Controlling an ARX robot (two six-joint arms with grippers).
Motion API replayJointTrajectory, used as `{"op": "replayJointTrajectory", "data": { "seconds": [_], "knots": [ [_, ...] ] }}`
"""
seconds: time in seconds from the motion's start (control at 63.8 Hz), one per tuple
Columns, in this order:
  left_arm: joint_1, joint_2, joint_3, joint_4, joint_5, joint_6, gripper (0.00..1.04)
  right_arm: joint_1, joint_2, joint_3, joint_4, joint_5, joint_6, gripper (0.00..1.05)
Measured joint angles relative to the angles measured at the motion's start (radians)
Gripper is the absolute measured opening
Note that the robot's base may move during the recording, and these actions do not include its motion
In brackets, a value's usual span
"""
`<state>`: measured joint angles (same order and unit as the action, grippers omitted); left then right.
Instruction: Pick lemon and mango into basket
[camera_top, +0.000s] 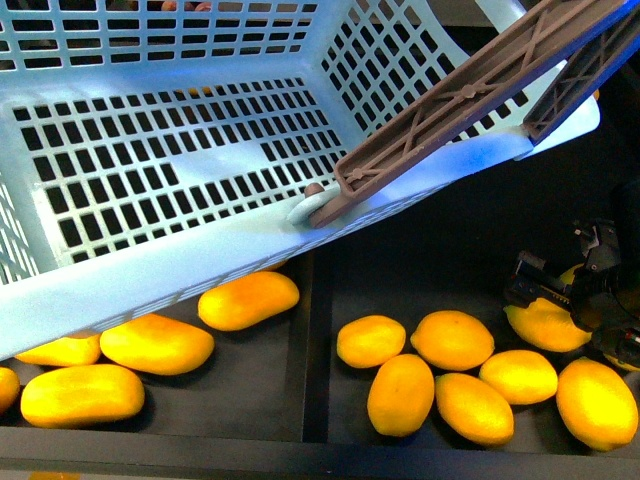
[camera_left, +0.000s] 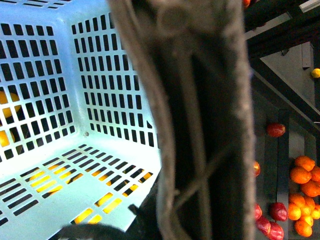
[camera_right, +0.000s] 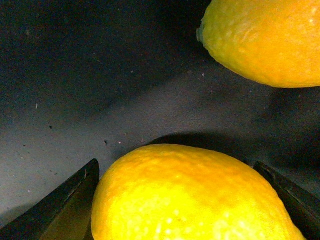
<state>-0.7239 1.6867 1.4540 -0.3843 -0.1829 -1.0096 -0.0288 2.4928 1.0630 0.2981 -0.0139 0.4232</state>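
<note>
The teal slotted basket (camera_top: 150, 280) hangs tilted over the black fruit bins, filling the upper left of the front view. Its brown handle (camera_top: 470, 85) slants up to the right. In the left wrist view the handle (camera_left: 200, 125) fills the middle, with my left gripper shut on it; the basket wall (camera_left: 100, 75) is beside it. My right gripper (camera_top: 560, 305) is at the far right, shut on a yellow-orange lemon (camera_top: 545, 325). That lemon (camera_right: 195, 195) sits between the dark fingers (camera_right: 65, 205) in the right wrist view. More lemons are in view.
Several more lemons and mangoes lie in two black bins: the lemons (camera_top: 450, 340) beside the held one, the mangoes under the basket. A divider (camera_top: 315, 350) separates the bins. Another lemon (camera_right: 265, 40) lies just ahead of the held one. Oranges (camera_left: 302, 175) and red fruits (camera_left: 275, 130) fill farther bins.
</note>
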Motion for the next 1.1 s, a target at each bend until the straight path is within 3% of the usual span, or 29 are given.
{"op": "replayJointTrajectory", "data": {
  "seconds": [0.063,0.408,0.878,1.097],
  "knots": [
    [0.000,0.000,0.000,0.000,0.000,0.000,0.06,0.000,0.000,-0.001,-0.002,0.002,-0.009,0.81],
    [0.000,0.000,0.000,0.000,0.000,0.000,0.06,-0.028,-0.033,-0.055,0.020,-0.006,-0.036,0.80],
    [0.000,0.000,0.000,0.000,0.000,0.000,0.06,-0.204,-0.474,-0.166,0.126,-0.093,-0.114,0.80],
    [0.000,0.000,0.000,0.000,0.000,0.000,0.06,-0.147,-0.762,-0.216,0.097,-0.179,-0.135,0.80]
  ]
}}
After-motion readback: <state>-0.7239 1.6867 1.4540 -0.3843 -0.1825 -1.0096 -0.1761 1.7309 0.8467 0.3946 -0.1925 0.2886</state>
